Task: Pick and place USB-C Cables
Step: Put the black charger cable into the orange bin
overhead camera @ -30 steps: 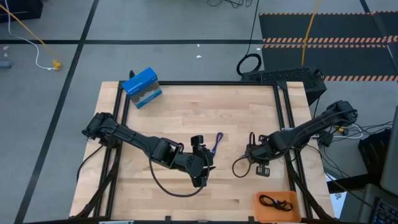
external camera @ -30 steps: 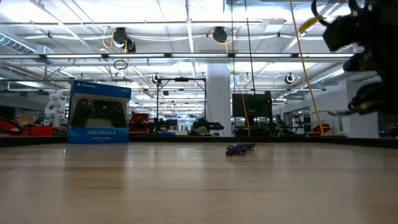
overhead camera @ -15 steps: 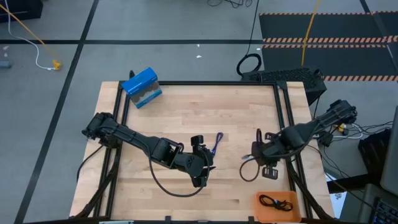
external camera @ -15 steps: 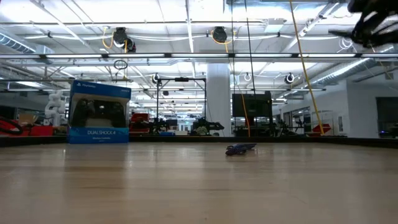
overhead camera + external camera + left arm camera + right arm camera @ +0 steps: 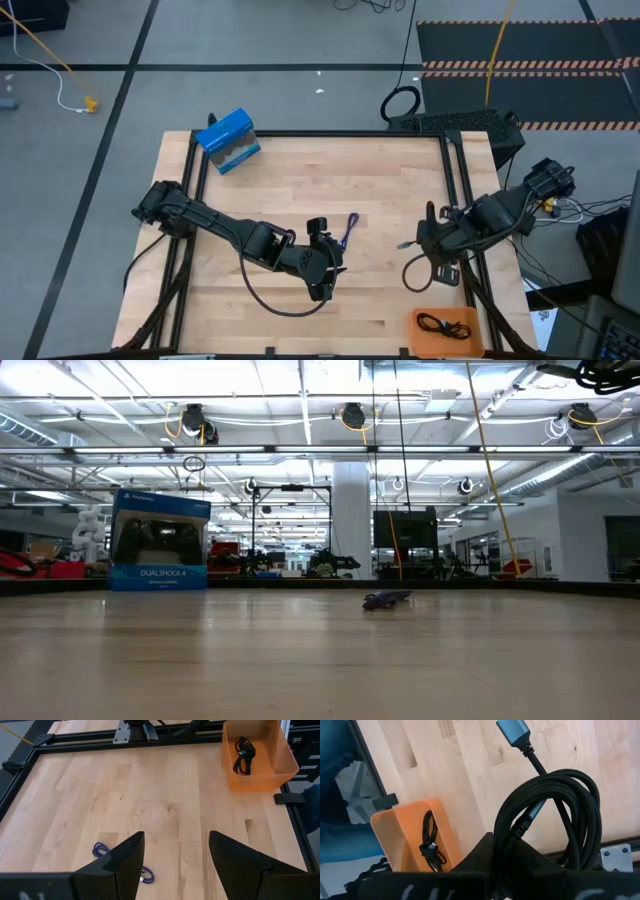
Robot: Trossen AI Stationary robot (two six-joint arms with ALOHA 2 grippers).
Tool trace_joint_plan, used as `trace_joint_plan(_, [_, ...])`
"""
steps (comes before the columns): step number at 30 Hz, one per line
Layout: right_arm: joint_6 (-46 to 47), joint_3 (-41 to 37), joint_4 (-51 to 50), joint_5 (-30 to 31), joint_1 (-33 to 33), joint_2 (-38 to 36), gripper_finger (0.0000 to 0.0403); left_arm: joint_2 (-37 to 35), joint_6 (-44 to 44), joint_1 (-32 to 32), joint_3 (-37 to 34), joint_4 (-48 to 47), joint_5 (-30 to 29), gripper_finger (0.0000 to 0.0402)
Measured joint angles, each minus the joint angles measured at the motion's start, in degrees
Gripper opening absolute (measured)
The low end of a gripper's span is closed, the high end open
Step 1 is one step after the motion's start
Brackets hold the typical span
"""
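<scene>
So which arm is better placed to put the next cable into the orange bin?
The right: its gripper already holds a black coiled cable, close to the orange plastic bin.

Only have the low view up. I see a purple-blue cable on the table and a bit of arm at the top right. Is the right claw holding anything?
Observer: Yes. The right claw is shut on a black coiled USB-C cable, held above the table near the right edge.
Operator: Where's the drop spot? Can't see one.
Observer: An orange bin sits at the table's near right corner, just past the right claw.
Operator: Anything in it yet?
Observer: One black bundled cable already lies inside the bin.
Operator: And the left arm?
Observer: The left claw is open, hovering mid-table beside the purple-blue cable.
</scene>
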Motion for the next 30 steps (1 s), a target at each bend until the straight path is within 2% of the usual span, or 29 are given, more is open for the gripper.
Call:
trace_joint_plan(11, [6.23, 0.04, 0.34, -0.45, 5.47, 1.51, 0.0016, 0.0, 0.0, 0.0, 0.0, 0.0, -0.02, 0.0225])
trace_joint_plan(23, [23.8, 0.04, 5.89, -1.67, 18.71, 1.59, 0.0016, 0.0, -0.12, 0.0, 0.0, 0.02, -0.02, 0.0225])
trace_joint_plan(30, [32.94, 0.06, 9.36, -1.72, 26.24, 4.83, 0.0016, 0.0, -0.91, 0.0, 0.0, 0.02, -0.02, 0.0225])
